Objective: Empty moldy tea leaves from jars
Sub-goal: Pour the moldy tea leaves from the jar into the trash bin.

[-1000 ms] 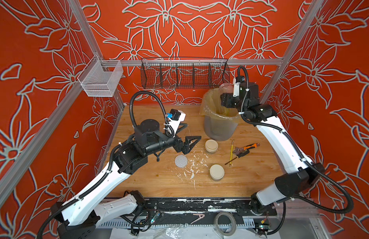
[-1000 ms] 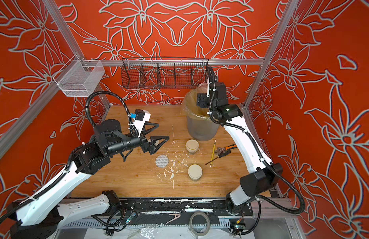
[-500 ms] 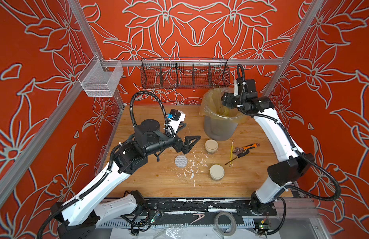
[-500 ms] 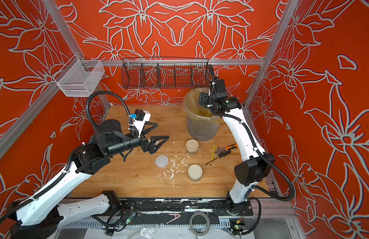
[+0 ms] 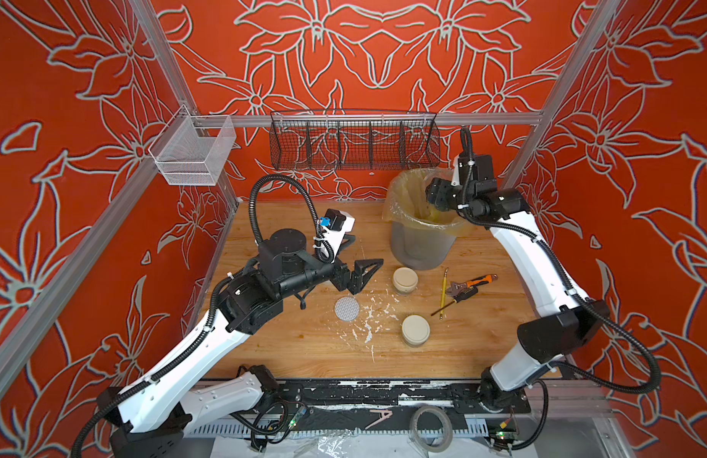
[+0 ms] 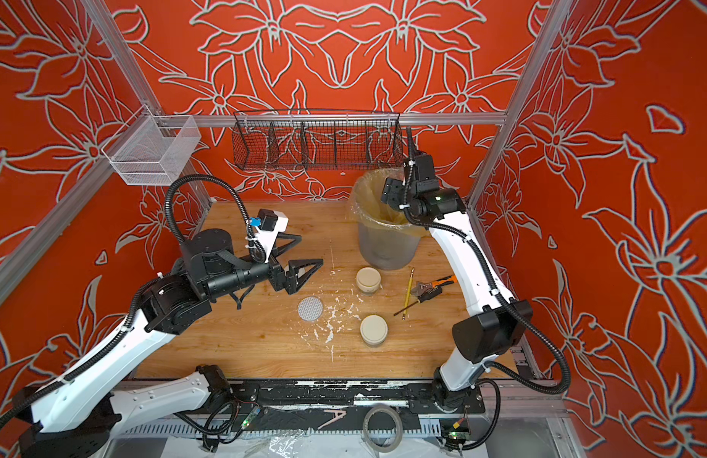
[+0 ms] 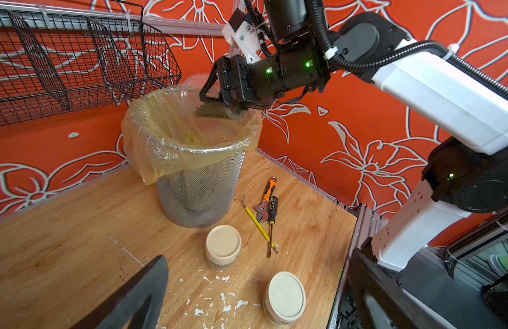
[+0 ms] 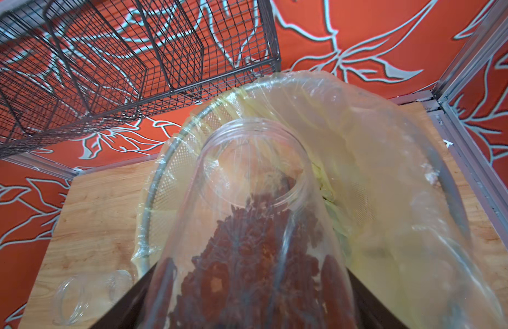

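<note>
The right jaws are clamped on an open jar [image 8: 247, 205] tilted over the lined bin [image 5: 419, 248] at upper centre-right in both top views, its tea leaves [image 8: 247, 256] largely still inside, while an apparently emptied jar [image 8: 76, 296] lies near the bin, an upper lidded jar [image 5: 404, 279] and a lower lidded jar [image 5: 415, 330] wait mid-frame on the surface [image 5: 304, 349], and the left jaws hang apart, holding nothing.

My right hand [image 7: 215, 99] hangs just above the bin's [image 5: 417, 248] rim, clamped on a tipped jar [image 8: 255, 182], wrist rolled over, right arm [image 5: 530, 253] stretched up toward it. My left hand [image 5: 367, 250] hovers left of the bin, fingers [image 5: 360, 273] spread wide, holding nothing, left arm [image 5: 193, 357] bent low.
</note>
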Action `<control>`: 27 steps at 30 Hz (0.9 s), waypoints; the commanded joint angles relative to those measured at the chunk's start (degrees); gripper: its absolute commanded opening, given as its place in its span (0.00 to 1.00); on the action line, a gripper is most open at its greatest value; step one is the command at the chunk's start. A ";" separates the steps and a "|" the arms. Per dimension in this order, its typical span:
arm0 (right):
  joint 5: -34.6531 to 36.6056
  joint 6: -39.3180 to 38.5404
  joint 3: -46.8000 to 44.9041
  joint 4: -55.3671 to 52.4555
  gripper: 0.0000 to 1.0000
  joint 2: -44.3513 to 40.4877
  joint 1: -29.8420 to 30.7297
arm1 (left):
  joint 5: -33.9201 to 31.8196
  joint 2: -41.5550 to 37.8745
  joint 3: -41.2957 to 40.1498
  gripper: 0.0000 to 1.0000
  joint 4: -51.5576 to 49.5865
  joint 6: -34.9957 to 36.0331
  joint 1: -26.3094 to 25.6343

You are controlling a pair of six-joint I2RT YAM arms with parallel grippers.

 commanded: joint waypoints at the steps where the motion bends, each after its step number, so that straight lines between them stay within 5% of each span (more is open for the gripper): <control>1: -0.68 3.17 -0.67 3.48 0.26 -4.02 -0.28 | -0.44 -0.61 -0.25 0.98 -0.21 0.33 0.01; 16: -6.18 -0.74 9.09 -8.19 0.25 5.14 -0.12 | 0.38 -0.35 0.38 0.98 -0.04 -0.99 0.08; 27: -2.61 -4.20 12.17 -12.04 0.25 6.08 1.11 | 0.93 0.63 0.29 0.98 0.88 -1.34 0.01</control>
